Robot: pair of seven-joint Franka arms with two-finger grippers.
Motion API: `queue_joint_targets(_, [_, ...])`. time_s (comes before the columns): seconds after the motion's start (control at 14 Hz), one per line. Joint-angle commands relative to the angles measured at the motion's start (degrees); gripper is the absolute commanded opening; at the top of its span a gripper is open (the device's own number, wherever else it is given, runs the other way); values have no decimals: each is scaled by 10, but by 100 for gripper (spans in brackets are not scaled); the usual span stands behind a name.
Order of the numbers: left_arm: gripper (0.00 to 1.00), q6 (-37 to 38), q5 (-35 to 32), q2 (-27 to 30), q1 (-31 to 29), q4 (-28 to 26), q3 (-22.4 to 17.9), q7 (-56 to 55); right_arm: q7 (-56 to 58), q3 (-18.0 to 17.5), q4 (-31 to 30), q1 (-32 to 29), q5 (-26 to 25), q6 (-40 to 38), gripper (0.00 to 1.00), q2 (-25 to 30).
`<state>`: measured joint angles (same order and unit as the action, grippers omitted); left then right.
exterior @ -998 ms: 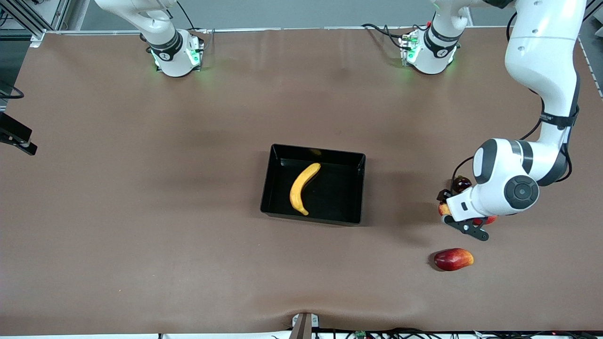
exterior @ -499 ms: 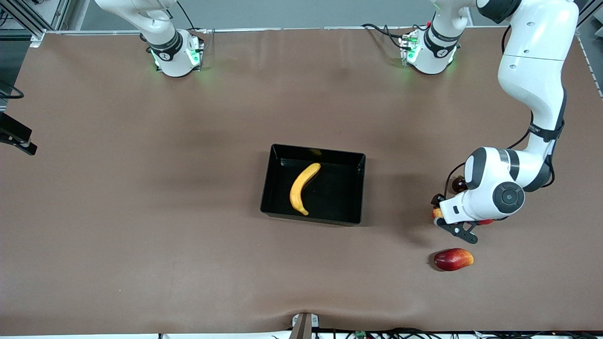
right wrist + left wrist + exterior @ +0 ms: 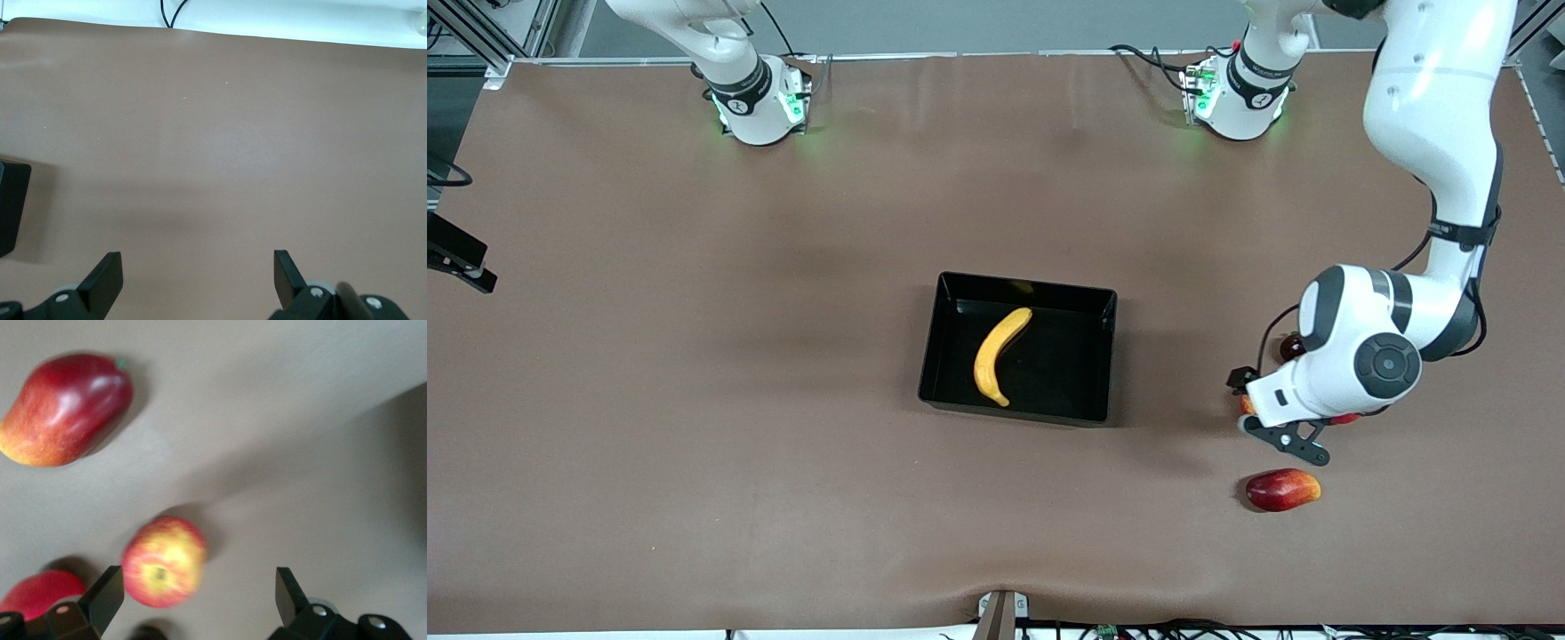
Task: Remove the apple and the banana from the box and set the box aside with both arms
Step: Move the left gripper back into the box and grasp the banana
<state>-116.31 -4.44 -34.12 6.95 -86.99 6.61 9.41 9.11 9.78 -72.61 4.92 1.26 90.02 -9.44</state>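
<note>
**A:** What is the left gripper [image 3: 198,577] doing?

**B:** It hangs over the table [image 3: 694,400] at the left arm's end, in the lower part of the front view. Its fingers are spread wide and hold nothing. The apple [image 3: 163,561] lies on the cloth under the gap, much closer to one finger [image 3: 107,593] than to the other.

**A:** So that finger is the worry?

**B:** I think so. If the wrist swings sideways after it comes down, that finger could clip the apple. It is round, so it would roll. A plain red round fruit [image 3: 40,593] sits just beside it and a mango-like fruit [image 3: 63,410] lies nearer the front camera. A knock might push one into another.

**A:** Is the apple out of the box?

**B:** Yes, well apart from it. The black box [image 3: 1108,356] is in the middle of the front view, with the banana [image 3: 998,356] lying flat on its floor.

**A:** What are the risks there?

**B:** The banana is curved and low, so fingers set across the wrong part may slip off or scrape the glossy floor. Coming in too near a wall could catch the rim and drag the box.

**A:** And the right gripper [image 3: 198,257]?

**B:** It waits over bare cloth, wide open and empty, partly in sight at the left edge of the front view. When both arms move the box, uneven grips would probably twist or tip it.
</note>
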Motion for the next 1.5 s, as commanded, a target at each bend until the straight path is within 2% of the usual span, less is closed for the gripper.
queue_joint_targets(0.0, [100,54,27,2,64,52,-1,-114,6,-5,1,-4,-7,-7,100,7])
queue_joint_targets(0.36, [100,46,44,-35,180,107,-2,-299,6,-5,1,-4,-7,-7,100,7])
queue_joint_targets(0.57, [100,-11,45,-60,240,118,-4,-378,6,-5,1,-4,-7,-7,100,7])
queue_joint_targets(1.07, [100,-136,45,-123,308,125,-6,-420,6,-6,1,-5,-13,-7,100,7])
queue_joint_targets(1.43, [100,-169,40,-158,327,117,-7,-418,6,-6,12,-3,-15,-6,100,6])
